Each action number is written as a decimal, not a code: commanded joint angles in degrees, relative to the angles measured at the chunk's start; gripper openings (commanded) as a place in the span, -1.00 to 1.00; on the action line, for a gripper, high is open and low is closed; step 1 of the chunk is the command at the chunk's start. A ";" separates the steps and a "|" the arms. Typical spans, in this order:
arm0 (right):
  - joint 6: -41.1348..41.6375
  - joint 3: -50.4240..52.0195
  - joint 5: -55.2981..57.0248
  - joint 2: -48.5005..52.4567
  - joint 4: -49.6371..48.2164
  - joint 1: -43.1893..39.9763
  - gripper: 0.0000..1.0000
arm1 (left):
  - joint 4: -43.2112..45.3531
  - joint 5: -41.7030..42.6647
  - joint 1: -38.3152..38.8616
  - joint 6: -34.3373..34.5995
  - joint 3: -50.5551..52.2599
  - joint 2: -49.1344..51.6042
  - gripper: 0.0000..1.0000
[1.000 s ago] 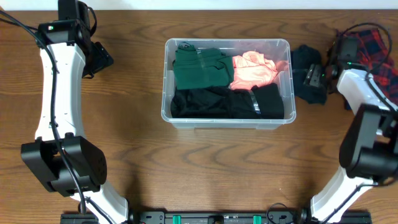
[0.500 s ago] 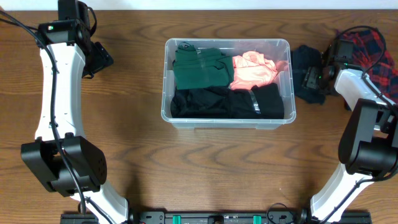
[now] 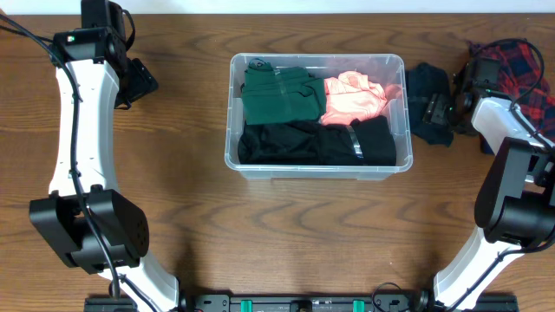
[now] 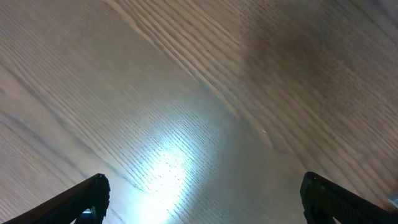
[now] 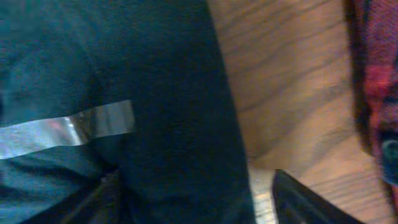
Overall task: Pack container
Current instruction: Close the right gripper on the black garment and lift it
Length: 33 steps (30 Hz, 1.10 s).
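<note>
Container (image 3: 403, 130) at frame centre; right gripper (image 3: 436, 109), jaws apart, is straddling dark garment (image 3: 423, 83) at frame's right edge; left gripper (image 3: 139, 85) is hovering wide open.

L pincer (image 4: 204, 200) spread wide, R pincer (image 5: 200, 198) jaws apart, low.

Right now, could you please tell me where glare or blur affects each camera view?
Overhead: sharp and evenly lit, with only soft shadows beside the container. Left wrist: a bright glare patch washes out the table, grain soft. Right wrist: too close, so the dark garment and its shiny strip are blurred.
</note>
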<state>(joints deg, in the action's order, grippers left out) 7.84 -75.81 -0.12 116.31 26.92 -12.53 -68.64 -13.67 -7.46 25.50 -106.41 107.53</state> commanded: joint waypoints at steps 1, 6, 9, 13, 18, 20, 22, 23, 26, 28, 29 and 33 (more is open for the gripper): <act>-1.70 2.75 -0.46 1.84 -0.22 -0.68 0.38 | -0.22 -0.26 -0.24 0.11 0.26 0.35 0.96; -1.70 6.73 -1.07 1.84 -4.61 -0.68 0.40 | -0.22 -0.26 -0.24 0.11 0.26 0.35 0.96; -1.73 8.28 -2.82 1.84 -6.38 -0.68 0.20 | -0.22 -0.26 -0.24 0.11 0.26 0.35 0.96; -1.70 8.02 -6.01 1.31 -6.49 -0.68 -0.75 | -0.22 -0.26 -0.24 0.11 0.26 0.35 0.96; -1.77 7.10 -5.95 -1.92 -6.10 -0.76 -0.98 | -0.22 -0.26 -0.24 0.11 0.26 0.35 0.96; -2.43 6.78 -5.73 -4.61 -6.05 -0.98 -0.98 | -0.22 -0.26 -0.24 0.11 0.26 0.35 0.96; -2.62 6.34 -5.75 -8.17 -5.35 -1.05 -0.98 | -0.22 -0.26 -0.24 0.13 0.26 0.35 0.96; -2.60 6.14 -5.92 -10.19 -4.87 -1.05 -0.98 | -0.22 -0.26 -0.24 0.11 0.26 0.35 0.96; -2.58 6.03 -6.23 -18.18 -3.39 -0.79 -0.98 | -0.22 -0.26 -0.24 0.11 0.26 0.35 0.96; -2.58 6.03 -6.36 -23.17 -2.54 -0.50 -0.98 | -0.22 -0.26 -0.24 0.11 0.26 0.35 0.96; -2.56 6.01 -6.47 -25.66 -2.14 -0.33 -0.98 | -0.22 -0.26 -0.24 0.11 0.26 0.35 0.96; -1.99 6.01 -8.31 -36.22 -0.35 1.60 -0.98 | -0.22 -0.26 -0.24 0.11 0.26 0.35 0.96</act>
<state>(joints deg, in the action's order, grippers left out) 6.09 -69.06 -6.55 86.54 25.96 -12.69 -68.64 -13.67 -7.46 25.50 -106.41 107.53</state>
